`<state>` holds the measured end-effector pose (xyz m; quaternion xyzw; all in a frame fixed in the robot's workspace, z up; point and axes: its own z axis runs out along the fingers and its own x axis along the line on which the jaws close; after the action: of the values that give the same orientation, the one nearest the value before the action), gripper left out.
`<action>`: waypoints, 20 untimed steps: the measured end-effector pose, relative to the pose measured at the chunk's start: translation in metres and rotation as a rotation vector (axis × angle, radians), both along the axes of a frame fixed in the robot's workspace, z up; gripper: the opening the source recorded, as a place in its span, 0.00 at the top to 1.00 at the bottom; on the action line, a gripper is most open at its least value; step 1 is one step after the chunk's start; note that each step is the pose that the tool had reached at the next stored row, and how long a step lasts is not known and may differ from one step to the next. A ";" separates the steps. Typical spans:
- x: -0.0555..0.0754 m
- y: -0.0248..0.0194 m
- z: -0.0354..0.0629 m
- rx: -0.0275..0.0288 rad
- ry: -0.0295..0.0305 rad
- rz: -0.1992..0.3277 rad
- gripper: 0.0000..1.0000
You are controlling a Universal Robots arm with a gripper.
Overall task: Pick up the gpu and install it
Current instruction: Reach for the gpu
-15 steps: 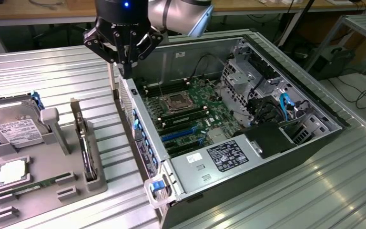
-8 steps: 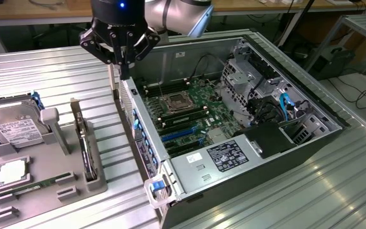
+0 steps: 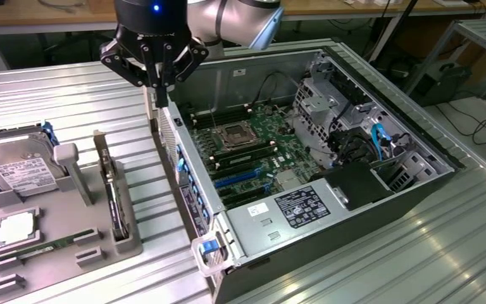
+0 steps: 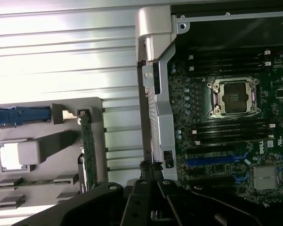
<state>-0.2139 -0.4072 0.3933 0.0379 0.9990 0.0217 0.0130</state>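
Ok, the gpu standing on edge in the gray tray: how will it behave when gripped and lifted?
Probably stiff: the gpu reads as a thin flat card, so it should lift without drooping. Standing edge-on in a narrow slot of the tray, it may tip or bind if pulled off-vertical. Its bare board edge looks fragile; pinch gently.

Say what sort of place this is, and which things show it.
Likely a robotics lab bench for computer assembly: an open computer case with its motherboard bare, a grey parts tray, and a robot gripper overhead.
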 end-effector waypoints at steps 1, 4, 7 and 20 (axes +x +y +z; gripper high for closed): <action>-0.001 -0.0002 0.0000 0.0000 0.0000 0.000 0.89; -0.003 -0.0010 0.0000 0.0000 0.0000 0.000 0.89; -0.006 -0.0017 0.0000 0.0001 0.0000 0.000 0.89; -0.020 -0.0113 0.0000 0.0000 -0.0001 0.000 0.89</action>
<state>-0.2343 -0.4184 0.3933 0.0377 0.9990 0.0217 0.0131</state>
